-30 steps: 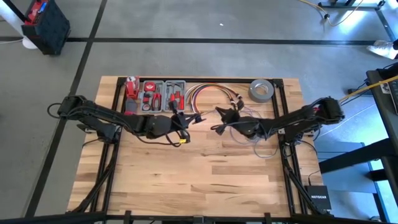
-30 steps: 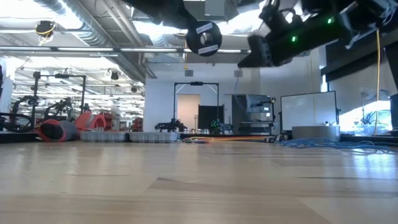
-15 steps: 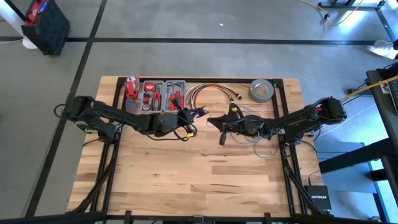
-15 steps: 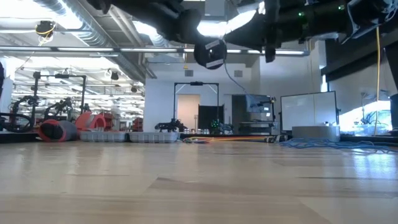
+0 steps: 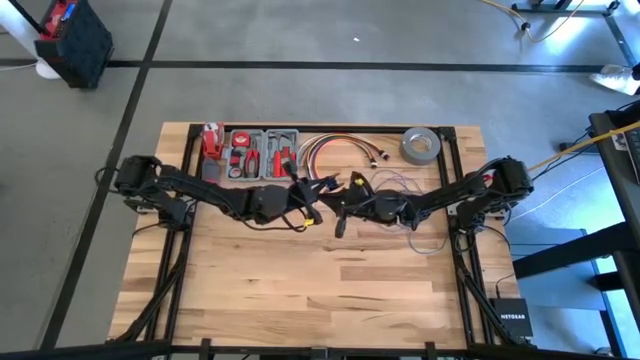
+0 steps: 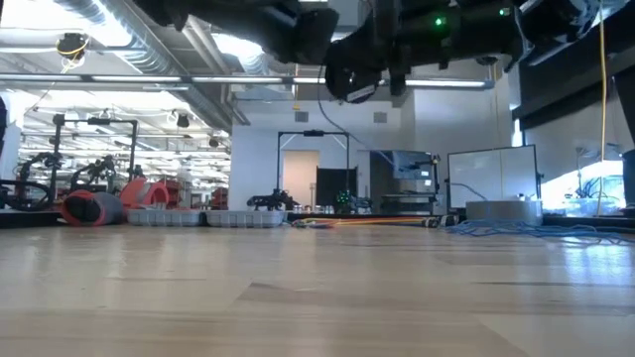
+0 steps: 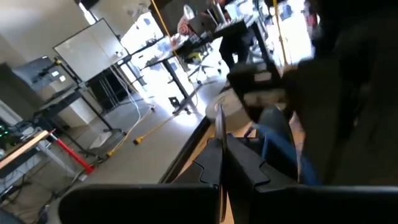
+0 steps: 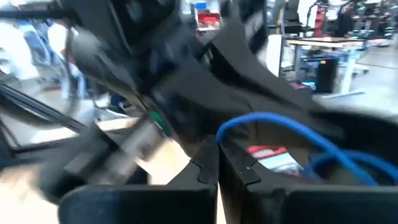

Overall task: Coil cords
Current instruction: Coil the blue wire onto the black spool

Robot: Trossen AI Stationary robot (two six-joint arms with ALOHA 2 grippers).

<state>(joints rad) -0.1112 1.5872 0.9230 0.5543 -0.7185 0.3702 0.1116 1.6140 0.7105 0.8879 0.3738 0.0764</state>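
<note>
Both grippers are raised above the middle of the table, close together. My left gripper is shut on a thin dark strand. My right gripper is shut on the thin grey-blue wire. The rest of that wire lies in loose loops on the wood at the right and also shows in the low view. My left gripper pinches a thin dark strand between its two shut fingers, and the strand sticks out past the fingertips. The hold is lifted clear of the table. Which part of the cord it has I cannot tell. My right gripper pinches the grey-blue wire between its two shut fingers at their free ends. From there the wire arcs away in a slack loop. The held part is clear of the table, and the far loops lie on the wood.
At the far edge stand a tray of red-handled tools, a bundle of red, yellow and white cables and a grey tape roll. The near half of the wooden table is bare wood.
My left gripper has gone a little toward the table's right edge. My right gripper has gone toward the table's left edge, drawing the wire along. The two now stand almost together over the middle, both still raised.
</note>
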